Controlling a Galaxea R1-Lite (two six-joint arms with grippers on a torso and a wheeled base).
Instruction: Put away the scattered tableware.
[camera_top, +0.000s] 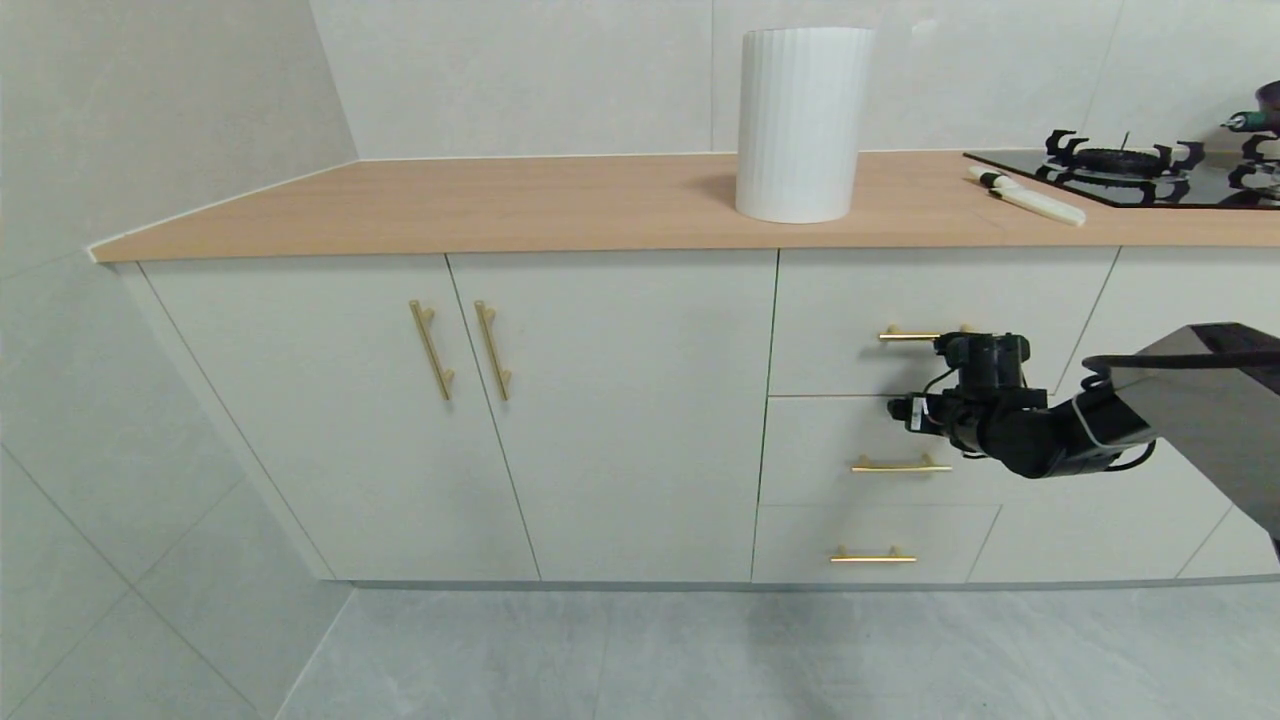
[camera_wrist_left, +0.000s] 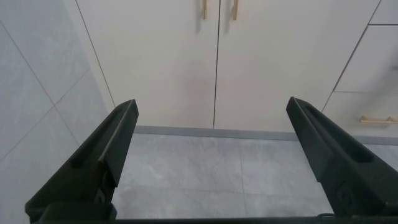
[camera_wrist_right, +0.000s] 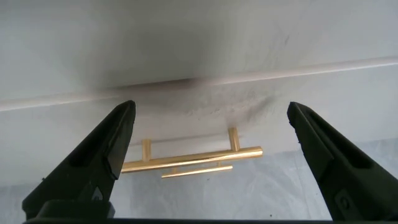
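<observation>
Knife (camera_top: 1025, 196) lies near the countertop's (camera_top: 500, 205) right end, just beside the hob (camera_top: 1120, 190). Right gripper (camera_wrist_right: 209, 112), fingers spread wide, faces a gold drawer handle (camera_wrist_right: 193, 157). Left gripper (camera_wrist_left: 211, 106) hangs open before the cabinet doors (camera_wrist_left: 186, 62).

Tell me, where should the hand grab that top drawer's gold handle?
I would take the top drawer handle at mid-bar, straight from the front, one finger above, one below: the bar lies level and stands off the drawer front on posts.
</observation>
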